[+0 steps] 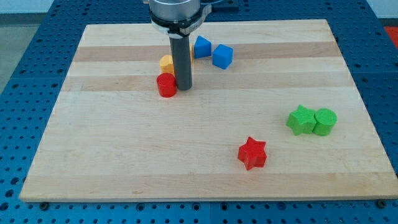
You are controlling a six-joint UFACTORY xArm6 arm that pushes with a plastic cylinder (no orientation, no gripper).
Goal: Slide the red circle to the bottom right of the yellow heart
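The red circle [166, 85] stands on the wooden board [124, 149], left of centre near the view's top. My tip [183, 88] rests on the board right beside it, touching or nearly touching its right side. A yellow block [166, 63], likely the yellow heart, sits just above the red circle; the rod hides its right part, so its shape is unclear.
A blue triangular block [202, 46] and a blue cube [222, 56] lie to the right of the rod. A red star [252, 153] lies at the bottom centre-right. A green star [301, 120] and a green cylinder [324, 121] touch at the right.
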